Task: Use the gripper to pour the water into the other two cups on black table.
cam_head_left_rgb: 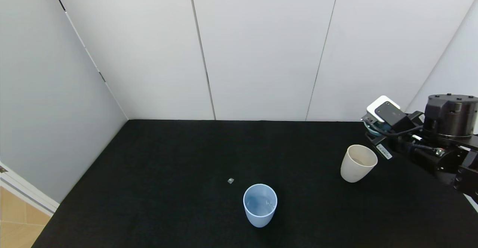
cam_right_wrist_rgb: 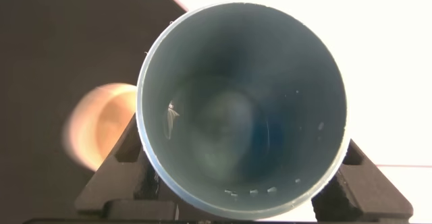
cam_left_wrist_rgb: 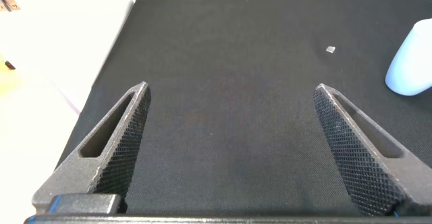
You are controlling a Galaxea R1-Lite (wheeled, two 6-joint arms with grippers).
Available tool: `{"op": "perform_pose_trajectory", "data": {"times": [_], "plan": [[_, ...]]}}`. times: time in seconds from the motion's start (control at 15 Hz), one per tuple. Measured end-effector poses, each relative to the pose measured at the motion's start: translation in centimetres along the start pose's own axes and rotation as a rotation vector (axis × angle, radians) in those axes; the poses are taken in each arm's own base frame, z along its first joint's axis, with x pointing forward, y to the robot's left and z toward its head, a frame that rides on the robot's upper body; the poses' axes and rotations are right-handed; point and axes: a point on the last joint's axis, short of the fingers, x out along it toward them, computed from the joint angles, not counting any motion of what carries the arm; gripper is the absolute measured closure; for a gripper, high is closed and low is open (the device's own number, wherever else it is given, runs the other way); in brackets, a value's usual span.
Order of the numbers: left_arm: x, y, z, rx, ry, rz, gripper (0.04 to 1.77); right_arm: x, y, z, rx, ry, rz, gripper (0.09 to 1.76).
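My right gripper [cam_head_left_rgb: 374, 131] hovers at the table's right side, just behind and right of the cream cup [cam_head_left_rgb: 357, 163], shut on a teal-green cup [cam_right_wrist_rgb: 243, 109]. The right wrist view looks straight into that cup's mouth; only a few drops cling to its inner wall. The cream cup [cam_right_wrist_rgb: 100, 126] shows as a blur beside it. The pale blue cup [cam_head_left_rgb: 260, 205] stands upright at the front centre of the black table [cam_head_left_rgb: 168, 166], with a faint sheen of water [cam_head_left_rgb: 266, 204] inside. My left gripper [cam_left_wrist_rgb: 233, 87] hangs open over bare table, the blue cup [cam_left_wrist_rgb: 412, 62] off to its side.
A tiny grey scrap [cam_head_left_rgb: 230, 180] lies just behind and left of the blue cup. White panel walls [cam_head_left_rgb: 261, 53] close the table at the back and on both sides. The table's left edge drops to a wooden floor [cam_head_left_rgb: 15, 222].
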Motion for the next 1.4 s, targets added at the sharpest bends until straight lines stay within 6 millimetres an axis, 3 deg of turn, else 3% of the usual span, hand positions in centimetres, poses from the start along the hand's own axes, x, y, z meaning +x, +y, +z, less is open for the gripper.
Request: {"op": "perform_pose_trajectory", "data": {"times": [0.2,0.4,1.4], "plan": [[0.0,0.0,0.0,0.0,0.0,0.0,0.09,0.9,-2.5,-1.9,-0.014,0.022,-0.029,0.65],[0.0,0.0,0.0,0.0,0.0,0.0,0.09,1.2,-3.2,-2.7,-0.053,0.044,-0.042,0.65],[0.0,0.0,0.0,0.0,0.0,0.0,0.09,3.2,-1.5,-3.8,-0.441,0.098,0.022,0.65]]}}
